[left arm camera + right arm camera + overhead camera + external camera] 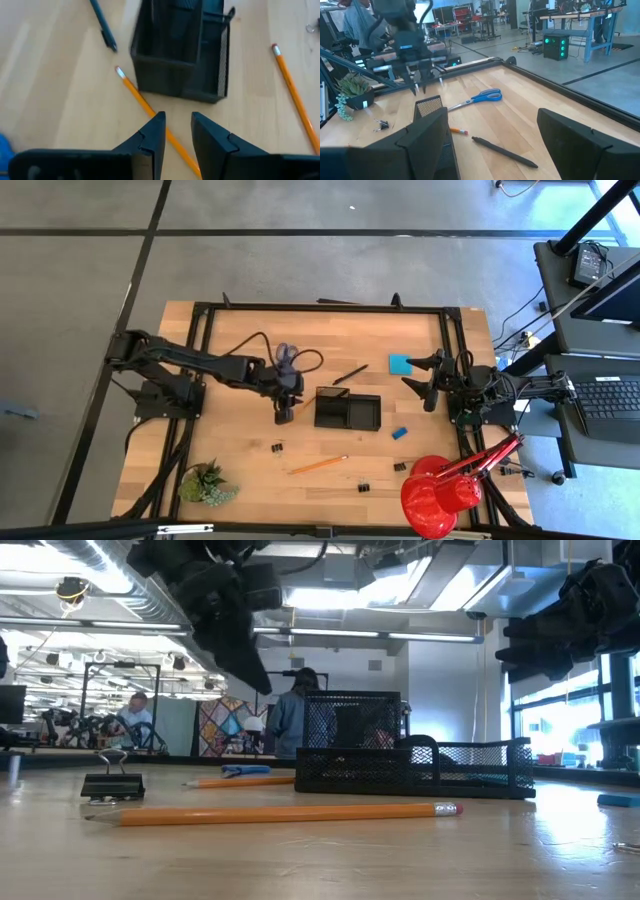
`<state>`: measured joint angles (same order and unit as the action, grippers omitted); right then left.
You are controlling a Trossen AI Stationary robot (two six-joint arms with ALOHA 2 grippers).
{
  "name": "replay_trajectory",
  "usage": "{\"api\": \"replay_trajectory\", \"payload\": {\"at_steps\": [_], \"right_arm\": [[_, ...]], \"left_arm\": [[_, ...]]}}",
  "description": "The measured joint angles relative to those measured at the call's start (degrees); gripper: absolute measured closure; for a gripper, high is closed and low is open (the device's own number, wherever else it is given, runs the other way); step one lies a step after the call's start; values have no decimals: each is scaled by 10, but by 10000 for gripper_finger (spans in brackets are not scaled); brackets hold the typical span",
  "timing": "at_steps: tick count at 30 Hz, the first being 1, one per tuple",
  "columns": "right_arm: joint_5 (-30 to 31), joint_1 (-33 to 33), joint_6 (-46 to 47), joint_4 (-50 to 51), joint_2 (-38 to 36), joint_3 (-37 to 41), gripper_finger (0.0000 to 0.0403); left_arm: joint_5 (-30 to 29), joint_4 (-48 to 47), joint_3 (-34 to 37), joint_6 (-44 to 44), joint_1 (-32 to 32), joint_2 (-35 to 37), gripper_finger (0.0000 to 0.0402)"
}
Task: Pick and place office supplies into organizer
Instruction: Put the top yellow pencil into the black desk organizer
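Orange pencil [150, 112]: light, stiff, rolls easily, best pinched mid-shaft; left end effector [175, 127] hovers above it partly open, empty; right end effector [490, 145] wide open, empty.

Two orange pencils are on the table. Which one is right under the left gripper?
The orange pencil beside the organizer, running below the left gripper with its eraser end near the black pen. The other pencil lies apart, toward the plant.

black mesh organizer [348, 411], orange pencil [318, 465], blue scissors [479, 98]
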<state>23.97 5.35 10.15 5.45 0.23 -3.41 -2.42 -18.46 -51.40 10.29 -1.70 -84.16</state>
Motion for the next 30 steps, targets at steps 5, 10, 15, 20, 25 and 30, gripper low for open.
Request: {"api": "replay_trajectory", "payload": {"at_steps": [5, 10, 15, 20, 25, 30], "right_arm": [[0, 0, 1, 0, 0, 0, 92], [0, 0, 2, 0, 0, 0, 92], [0, 0, 2, 0, 0, 0, 92], [0, 0, 2, 0, 0, 0, 92], [0, 0, 2, 0, 0, 0, 92], [0, 0, 2, 0, 0, 0, 92]], "left_arm": [[-1, -21, 0, 47, -6, -33, 315], [8, -24, 0, 65, -4, -72, 315], [43, -24, 0, 75, -5, -109, 315], [65, -23, 0, 88, -5, -142, 315], [78, -23, -3, 98, -4, -160, 316], [76, -45, -3, 105, -4, -161, 316]]}}
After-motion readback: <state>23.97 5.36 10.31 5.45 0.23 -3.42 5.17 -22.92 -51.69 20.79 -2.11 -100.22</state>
